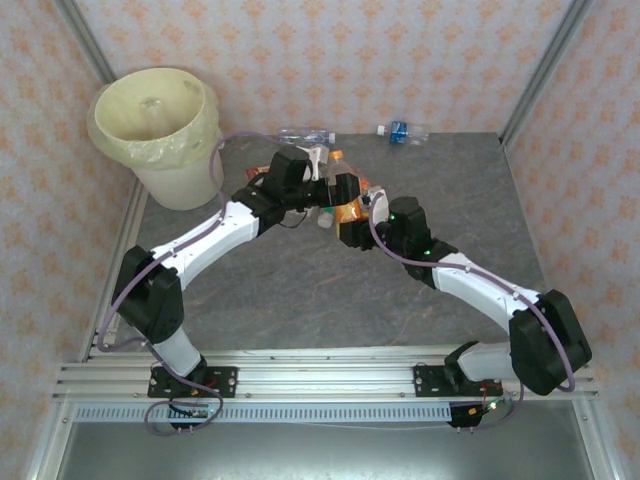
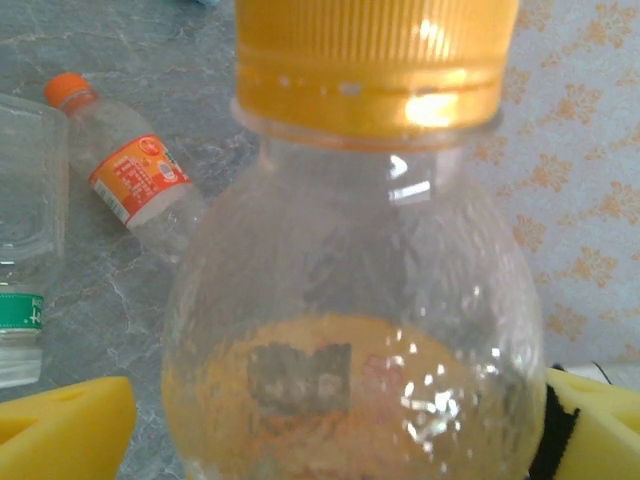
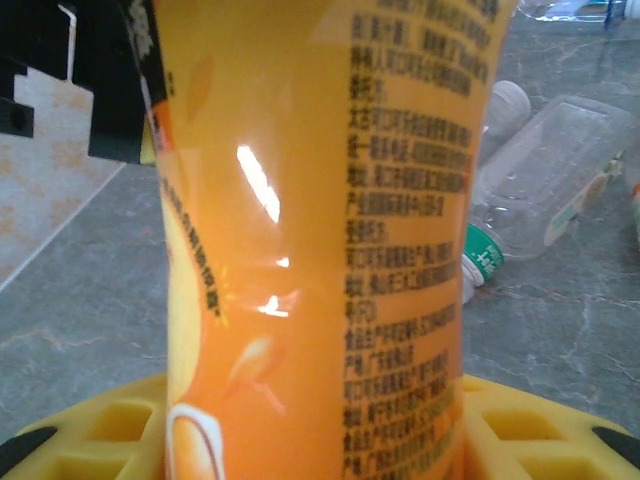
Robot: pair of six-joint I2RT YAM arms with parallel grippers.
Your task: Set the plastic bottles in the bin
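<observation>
An orange-capped bottle (image 1: 345,200) with an orange label hangs above the table's middle, between the two arms. My right gripper (image 3: 310,440) is shut on its labelled body (image 3: 330,250), one yellow pad on each side. My left gripper (image 2: 340,430) is open around the clear shoulder (image 2: 360,300) below the cap; its left pad (image 2: 60,430) stands clear of the bottle and its right pad is at the bottle's edge. More plastic bottles lie on the table: an orange-labelled one (image 2: 135,180) and a clear one with a green label (image 2: 25,250). The bin (image 1: 200,140) stands at the far left corner.
Two more bottles lie along the back wall, a clear one (image 1: 305,135) and a blue-labelled one (image 1: 402,130). A clear green-labelled bottle (image 3: 540,190) lies under the held bottle. Patterned walls close in the table on three sides.
</observation>
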